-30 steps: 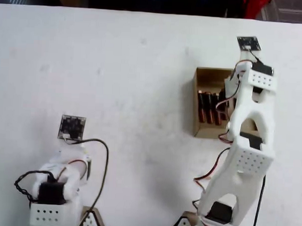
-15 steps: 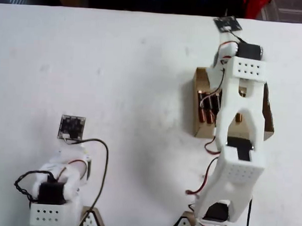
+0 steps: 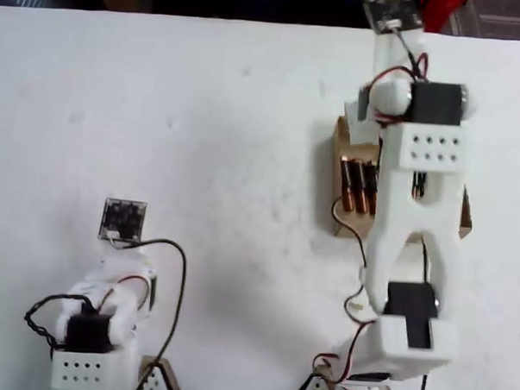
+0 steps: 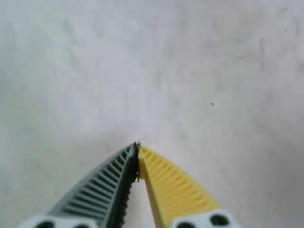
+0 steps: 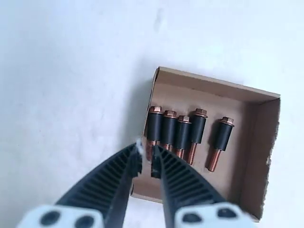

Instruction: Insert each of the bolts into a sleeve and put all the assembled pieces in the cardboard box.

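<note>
Right gripper (image 5: 146,154), black jaws parted by a narrow slit and gripping nothing, poised above one corner of the cardboard box (image 5: 259,137), which holds five assembled pieces (image 5: 183,133), copper bolts in black sleeves: four packed side by side and touching, the fifth (image 5: 222,135) lying apart. Left gripper (image 4: 137,147), grey and yellow jaws closed tip to tip and empty, over bare white table (image 3: 204,97). In the high view the box lies toward 3 o'clock of the table's middle beneath the outstretched right arm (image 3: 420,193), and the folded left arm (image 3: 95,326) sits toward 8 o'clock.
</note>
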Robot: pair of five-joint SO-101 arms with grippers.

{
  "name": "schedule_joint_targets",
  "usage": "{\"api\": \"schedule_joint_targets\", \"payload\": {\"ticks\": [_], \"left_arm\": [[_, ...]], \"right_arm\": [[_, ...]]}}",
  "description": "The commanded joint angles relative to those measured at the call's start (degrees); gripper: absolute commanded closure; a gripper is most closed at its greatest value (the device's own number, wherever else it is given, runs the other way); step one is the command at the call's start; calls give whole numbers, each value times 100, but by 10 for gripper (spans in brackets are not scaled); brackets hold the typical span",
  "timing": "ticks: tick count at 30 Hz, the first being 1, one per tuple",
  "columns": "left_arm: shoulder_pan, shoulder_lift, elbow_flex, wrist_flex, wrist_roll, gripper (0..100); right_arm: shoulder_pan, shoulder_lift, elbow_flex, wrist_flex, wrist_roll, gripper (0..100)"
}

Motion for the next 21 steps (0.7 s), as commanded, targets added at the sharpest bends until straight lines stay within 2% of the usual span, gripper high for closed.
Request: {"api": "schedule_joint_targets", "payload": {"ticks": [1,13,21], "left_arm": [[-40,-48,-18,53,44,977],[-40,-48,-18,53,44,977],[-40,-48,-18,53,44,977]], "right_arm": [[-75,-796,-105,171,-176,981],[-954,-3310,2057,136,-141,981],[-945,-4787,3314,-136,-141,981]]}}
